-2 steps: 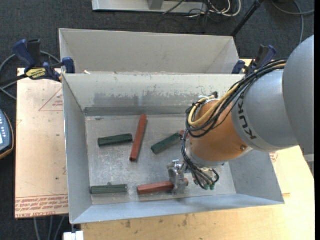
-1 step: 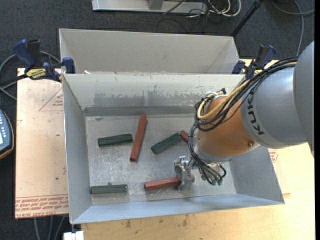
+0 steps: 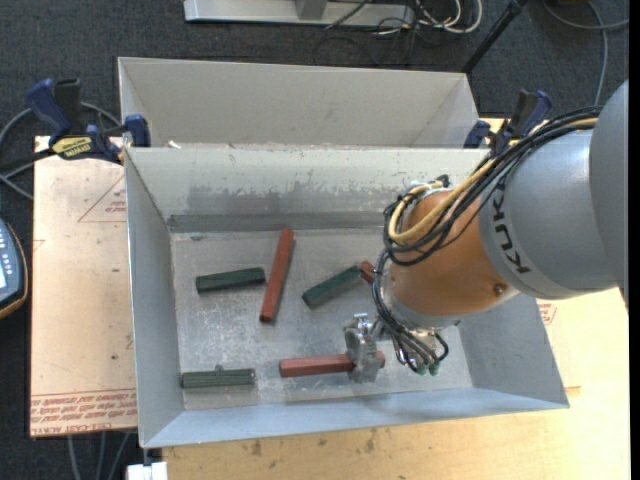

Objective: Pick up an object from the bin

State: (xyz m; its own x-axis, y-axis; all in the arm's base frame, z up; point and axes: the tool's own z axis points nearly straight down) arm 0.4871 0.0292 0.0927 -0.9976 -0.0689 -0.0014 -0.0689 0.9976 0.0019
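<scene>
My gripper [image 3: 365,354] is low in the front right part of the bin, under the orange wrist cover. It stands right at the right end of a short red-brown bar [image 3: 314,367] that lies flat near the front wall. That end of the bar meets the gripper's metal parts, and whether it is gripped cannot be made out. A dark green bar [image 3: 333,286] lies tilted just behind the gripper, to its left.
A long red-brown bar [image 3: 277,275] lies slanted mid-bin, with a dark green bar [image 3: 231,281] to its left. Another green bar [image 3: 218,378] lies in the front left corner. The arm covers the bin's right side.
</scene>
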